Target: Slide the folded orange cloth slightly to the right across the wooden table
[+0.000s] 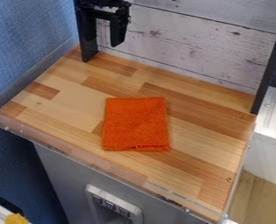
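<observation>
Tool [104,40] hangs at upper left, spread wide, empty. Folded orange cloth [136,124] lies flat mid-frame on the tabletop [207,131]. Likely light, soft, non-slippery, hard to damage; folded edge seems best for pinching.

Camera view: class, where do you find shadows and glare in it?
In the camera view, the light is soft and only faint shadow edges the orange cloth; small bright glints dot the clear front lip; the white fixture at right looks brightest.
</observation>
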{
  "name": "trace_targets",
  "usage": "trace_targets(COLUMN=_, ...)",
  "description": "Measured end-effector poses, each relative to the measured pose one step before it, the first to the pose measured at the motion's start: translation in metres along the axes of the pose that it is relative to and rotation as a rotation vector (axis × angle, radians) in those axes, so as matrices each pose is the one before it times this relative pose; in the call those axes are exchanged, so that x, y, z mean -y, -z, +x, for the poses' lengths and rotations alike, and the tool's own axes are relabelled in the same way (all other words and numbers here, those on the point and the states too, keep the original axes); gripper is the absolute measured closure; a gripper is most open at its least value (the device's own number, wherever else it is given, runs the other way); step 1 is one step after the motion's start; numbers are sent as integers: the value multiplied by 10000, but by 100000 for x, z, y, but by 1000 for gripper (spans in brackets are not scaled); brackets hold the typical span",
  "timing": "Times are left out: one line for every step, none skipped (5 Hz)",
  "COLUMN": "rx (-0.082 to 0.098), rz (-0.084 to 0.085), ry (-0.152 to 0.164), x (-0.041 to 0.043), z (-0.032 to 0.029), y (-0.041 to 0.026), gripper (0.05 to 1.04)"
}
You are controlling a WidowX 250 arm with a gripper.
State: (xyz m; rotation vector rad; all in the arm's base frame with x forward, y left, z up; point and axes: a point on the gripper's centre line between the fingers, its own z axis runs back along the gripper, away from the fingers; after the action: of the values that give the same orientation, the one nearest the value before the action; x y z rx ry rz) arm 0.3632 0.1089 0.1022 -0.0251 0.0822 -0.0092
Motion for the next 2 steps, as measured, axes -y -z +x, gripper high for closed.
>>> trace_targets(rx=-228, rz=-94, ry=-99, x=486, z=-640, y=1785, gripper=88)
trace_targets(rx=132, rz=36, ry=35, x=1377, z=-1051, y=583, gripper=89)
